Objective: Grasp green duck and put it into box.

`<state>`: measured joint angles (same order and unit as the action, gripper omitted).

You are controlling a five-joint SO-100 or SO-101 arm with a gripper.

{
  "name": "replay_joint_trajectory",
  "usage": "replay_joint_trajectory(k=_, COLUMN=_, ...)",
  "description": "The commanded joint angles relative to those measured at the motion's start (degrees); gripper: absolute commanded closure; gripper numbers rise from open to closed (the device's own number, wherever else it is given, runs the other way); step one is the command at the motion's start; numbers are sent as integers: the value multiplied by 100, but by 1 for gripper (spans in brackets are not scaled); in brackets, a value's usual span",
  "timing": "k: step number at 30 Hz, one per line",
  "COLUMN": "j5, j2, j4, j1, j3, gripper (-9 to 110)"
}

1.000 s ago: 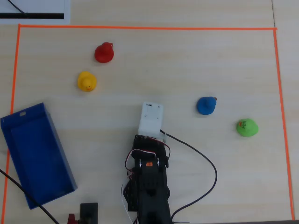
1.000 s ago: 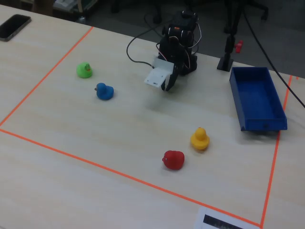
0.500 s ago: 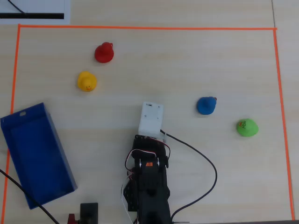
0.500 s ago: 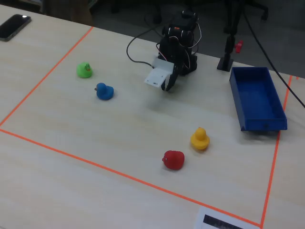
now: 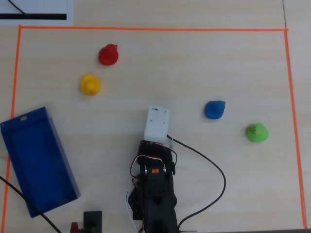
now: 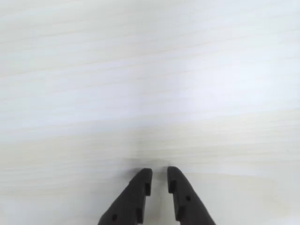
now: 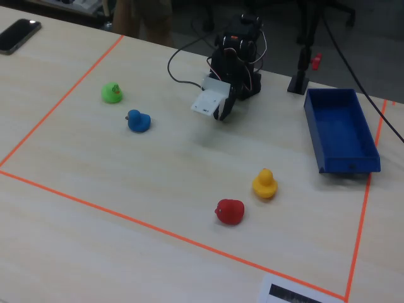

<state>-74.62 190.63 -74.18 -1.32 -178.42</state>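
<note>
The green duck point(image 5: 256, 132) stands on the light wood table at the right in the overhead view, and at the far left in the fixed view point(image 7: 112, 93). The blue box point(image 5: 36, 160) lies empty at the lower left, at the right in the fixed view point(image 7: 341, 129). My gripper point(image 6: 159, 172) hangs over bare table with its jaws almost together, a narrow gap between them and nothing held. In the overhead view it is hidden under the white wrist housing point(image 5: 157, 124). It is far from both the duck and the box.
A blue duck point(image 5: 214, 109) stands between the arm and the green duck. A yellow duck point(image 5: 90, 85) and a red duck point(image 5: 108, 55) stand at the upper left. Orange tape point(image 5: 146, 29) frames the work area. A black cable point(image 5: 214, 170) loops right of the arm base.
</note>
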Motion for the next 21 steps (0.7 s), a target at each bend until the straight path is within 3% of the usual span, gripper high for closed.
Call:
replay_joint_trajectory(k=1, j5=0, j2=-88, j4=-97, j1=44, j3=18, gripper=100)
replay_joint_trajectory(k=10, j5=-26, j2=-88, j4=-88, j1=0, j3=18, gripper=101)
replay_joint_trajectory(k=14, j5=-633, j2=-422, j4=325, j1=-431, j3=123, gripper=98)
replay_joint_trajectory(k=21, j5=-589, j2=-4228, j4=896, j1=-2373, j3=3999, gripper=84)
